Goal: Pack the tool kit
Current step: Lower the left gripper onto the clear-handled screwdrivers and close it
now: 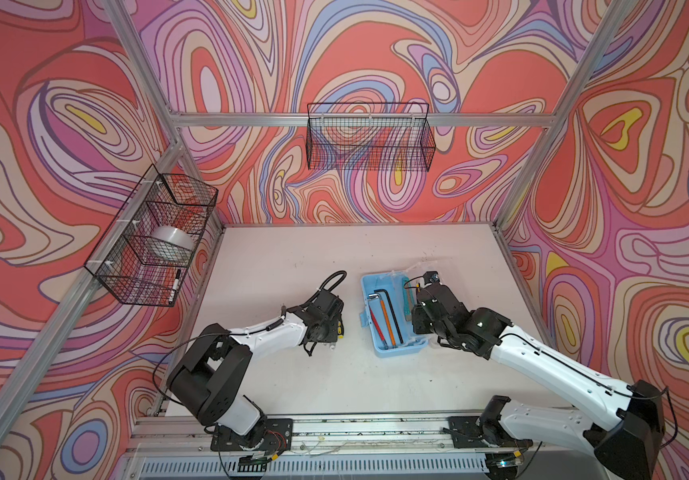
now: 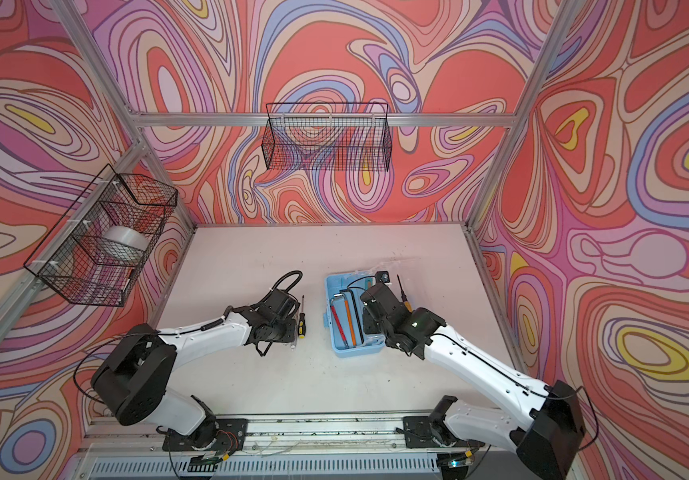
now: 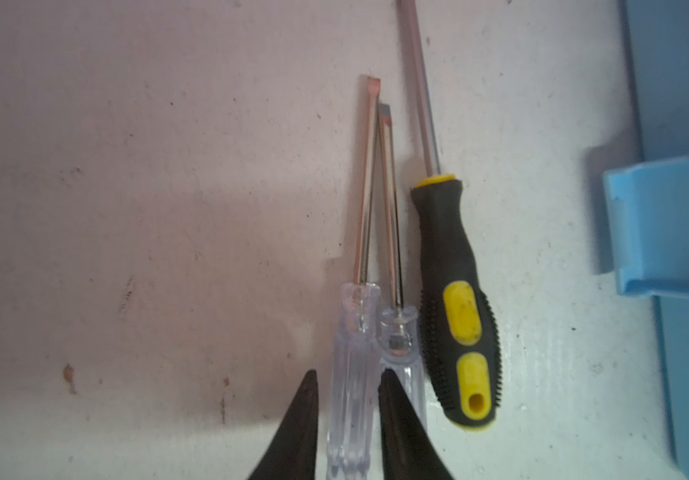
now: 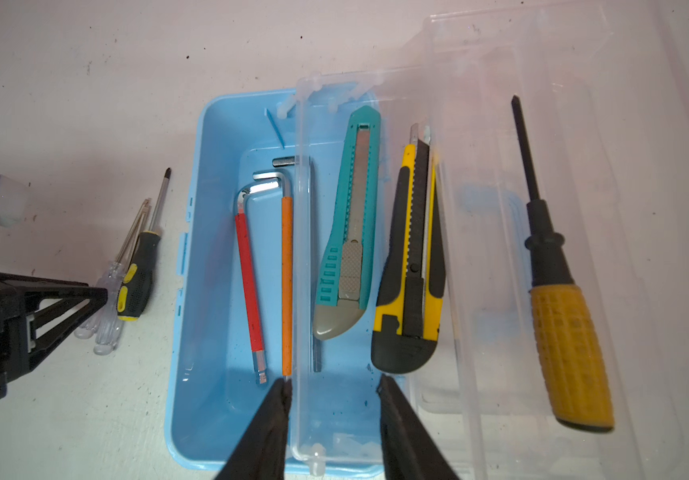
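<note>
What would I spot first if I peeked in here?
The swirly pink-and-orange walls all round, most likely. Then the open light-blue tool box on the white table, holding a red hex key and an orange one. A teal knife and a yellow knife lie beside them.

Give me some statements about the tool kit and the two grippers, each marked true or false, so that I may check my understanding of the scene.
1. The red-sleeved hex key lies inside the blue box. True.
2. Beside the box, three screwdrivers lie on the table. True.
3. The teal utility knife lies on the bare table. False: it lies in the clear tray on the box.
4. The right gripper holds the orange-sleeved hex key. False: its jaws are open and empty.
5. The left gripper has its jaws on either side of a clear-handled screwdriver. True.
</note>
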